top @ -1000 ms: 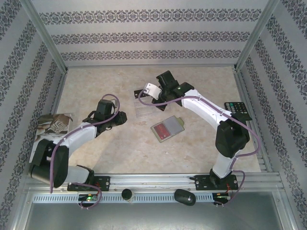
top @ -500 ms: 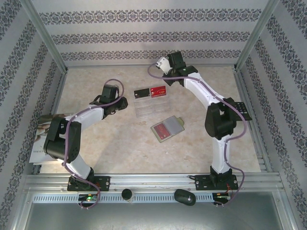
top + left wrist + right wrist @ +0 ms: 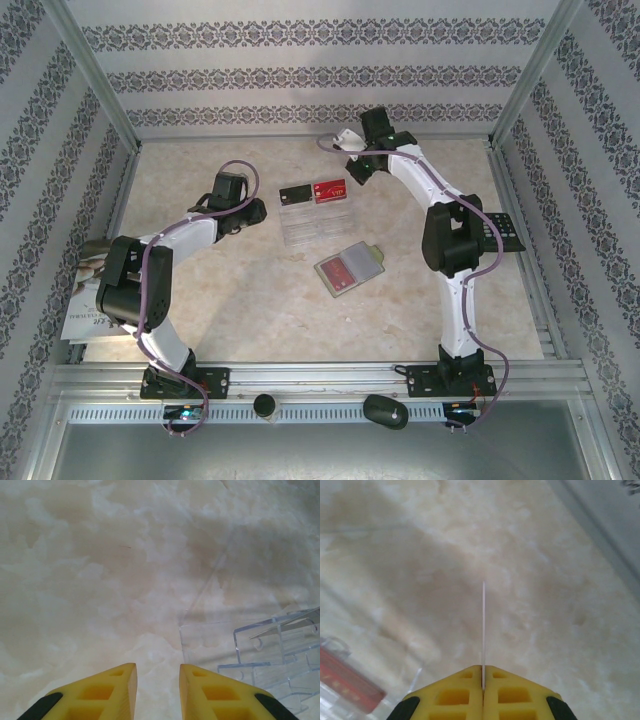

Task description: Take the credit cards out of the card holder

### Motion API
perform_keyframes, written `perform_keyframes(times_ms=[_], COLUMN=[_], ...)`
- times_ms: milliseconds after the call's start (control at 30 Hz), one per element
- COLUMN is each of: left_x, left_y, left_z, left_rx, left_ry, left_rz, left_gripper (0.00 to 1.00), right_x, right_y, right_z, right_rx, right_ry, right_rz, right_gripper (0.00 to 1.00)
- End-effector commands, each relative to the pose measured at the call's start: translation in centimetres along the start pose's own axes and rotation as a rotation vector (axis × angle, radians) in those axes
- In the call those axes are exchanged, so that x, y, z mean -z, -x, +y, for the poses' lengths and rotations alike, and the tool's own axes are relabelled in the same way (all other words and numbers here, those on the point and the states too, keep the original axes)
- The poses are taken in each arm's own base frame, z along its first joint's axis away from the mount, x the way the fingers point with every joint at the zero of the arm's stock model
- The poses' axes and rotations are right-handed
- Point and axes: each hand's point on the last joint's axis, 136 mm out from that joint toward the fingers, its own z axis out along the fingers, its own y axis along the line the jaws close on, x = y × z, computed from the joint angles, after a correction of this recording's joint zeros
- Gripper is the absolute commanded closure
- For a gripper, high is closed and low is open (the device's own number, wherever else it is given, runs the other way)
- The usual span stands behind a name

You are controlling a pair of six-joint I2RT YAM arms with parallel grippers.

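The olive card holder (image 3: 350, 268) lies open mid-table with a reddish card showing in it. Behind it lie a black card (image 3: 294, 194), a red card (image 3: 330, 189) (image 3: 347, 687) and a see-through stand (image 3: 315, 222) (image 3: 260, 650). My right gripper (image 3: 352, 143) (image 3: 483, 669) hovers near the back wall, behind the red card, shut on a thin pale card (image 3: 483, 625) seen edge-on. Just left of the see-through stand, low over the table, my left gripper (image 3: 258, 210) (image 3: 158, 672) is open with nothing between its fingers.
A black calculator (image 3: 497, 230) sits at the right edge, partly behind the right arm. A printed booklet (image 3: 95, 290) lies at the left edge under the left arm. Patterned walls close in the back and both sides.
My right gripper has swung from over the black and red cards to the back wall, carrying the thin card and uncovering the red one. The left gripper has moved backward, beside the see-through stand.
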Motion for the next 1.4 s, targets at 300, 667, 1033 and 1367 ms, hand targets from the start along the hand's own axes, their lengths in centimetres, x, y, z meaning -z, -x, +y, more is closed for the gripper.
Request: perform_keyframes(times_ms=[300, 667, 1033, 1367], left_x=[0.0, 2.8, 4.6, 5.8], left_y=[-1.2, -1.8, -3.3, -4.0], left_z=[0.5, 0.8, 1.2, 1.1], left_rx=[0.047, 0.085, 0.112, 0.092], left_ry=[-0.039, -0.07, -0.085, -0.087], left_rz=[0.004, -0.058, -0.058, -0.036], left_gripper=[0.72, 0.69, 0.68, 0.69], right_x=[3.1, 9.0, 8.2, 5.0], right_y=[-2.8, -2.7, 2.4, 6.5], right_z=[7.2, 7.3, 19.2, 21.5], right_rx=[-0.019, -0.022, 0.26, 0.394], right_ry=[0.164, -0.094, 0.348, 0.418], right_rz=[0.02, -0.085, -0.09, -0.132], right_gripper=[1.0, 1.0, 1.0, 1.0])
